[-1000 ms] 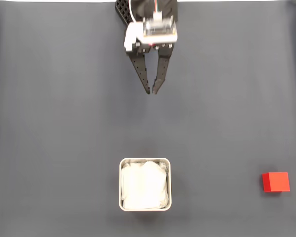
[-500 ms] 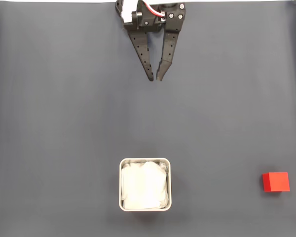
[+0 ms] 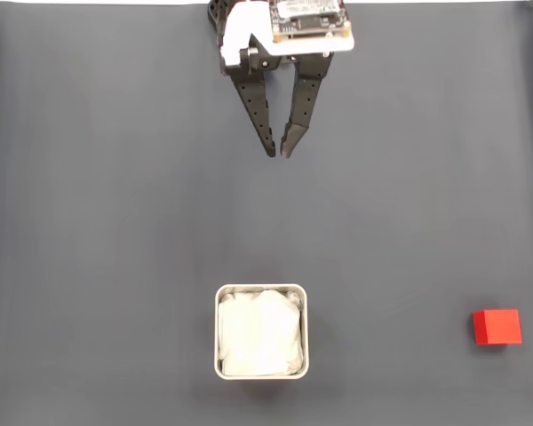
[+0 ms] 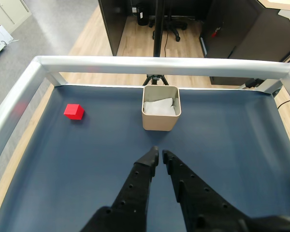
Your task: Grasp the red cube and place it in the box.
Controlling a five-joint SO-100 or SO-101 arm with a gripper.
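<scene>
The red cube (image 3: 497, 327) rests on the dark mat at the lower right of the fixed view, far from the arm. In the wrist view the red cube (image 4: 73, 111) sits at the far left. The box (image 3: 261, 287), a beige square one with white lining, stands at the bottom centre, straight below my gripper (image 3: 278, 153). The wrist view has the box (image 4: 160, 123) dead ahead of my gripper (image 4: 160, 152). The black fingers meet almost at their tips with only a thin slit and hold nothing.
A dark grey mat (image 3: 115, 222) covers the table. In the wrist view a silver metal rail (image 4: 159, 65) frames the table's far and side edges, with a tripod foot (image 4: 156, 79) just behind the box. Wide bare mat lies between the gripper, box and cube.
The gripper's tips have shifted a little toward the bottom edge since a second ago, and the wrist has tilted so its circuit board faces up. Cube and box are where they were.
</scene>
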